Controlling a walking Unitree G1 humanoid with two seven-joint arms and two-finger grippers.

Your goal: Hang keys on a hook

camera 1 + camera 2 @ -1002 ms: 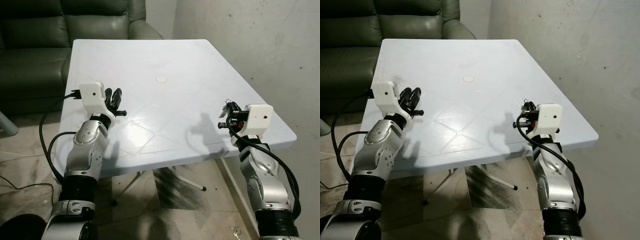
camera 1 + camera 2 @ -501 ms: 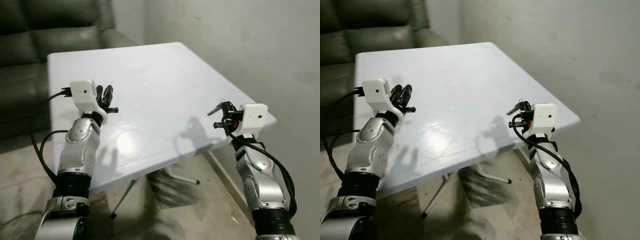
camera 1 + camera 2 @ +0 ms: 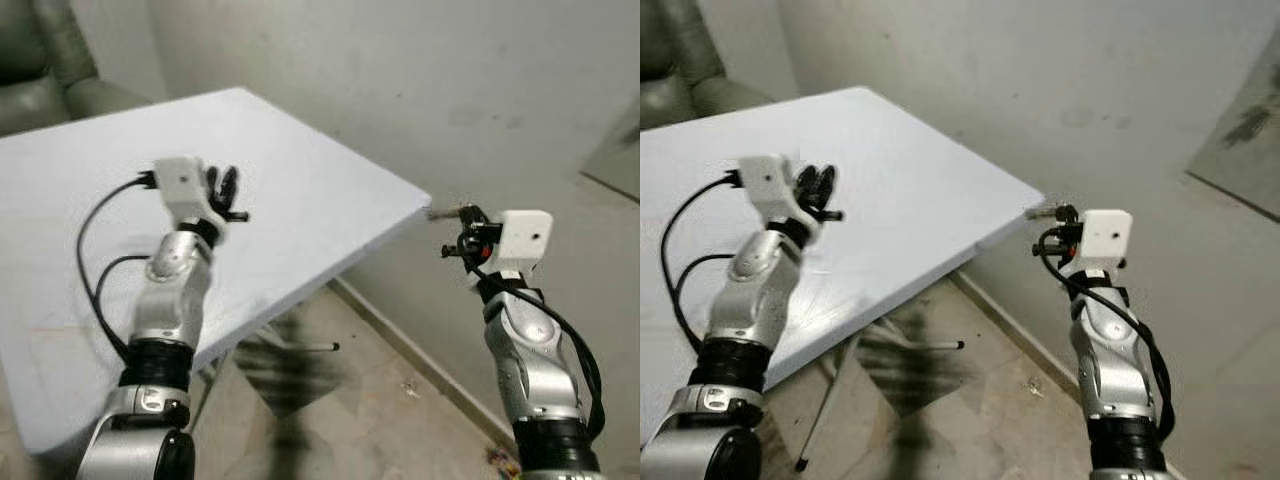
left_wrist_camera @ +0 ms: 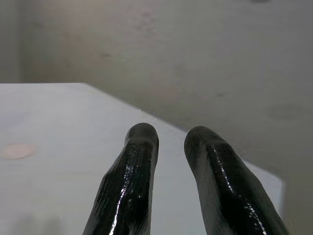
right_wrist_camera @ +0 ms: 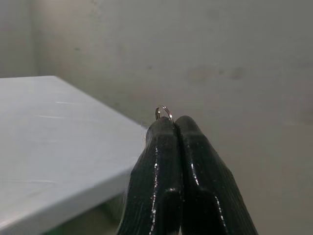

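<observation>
- The right end effector (image 3: 455, 232) is raised off the counter's near corner, before the bare wall; its fingers (image 5: 168, 161) are pressed tight together on the keys (image 5: 164, 112), of which a small metal ring pokes out above the tips and a sliver of metal juts toward the corner in the head views.
- A second ago this end effector hung over the counter's right edge; the whole view has since swung to the right, so the camera turned rather than the things.
- The left end effector (image 3: 225, 190) is held up over the white counter (image 3: 300, 190), fingers (image 4: 134, 181) a narrow gap apart with nothing between them, posed as before.
- The green sofa (image 3: 45, 85), broad behind the counter earlier, is now a strip at the far left.
- The grey wall (image 3: 400, 90) and tiled floor (image 3: 380, 380) take up much more of the scene.
</observation>
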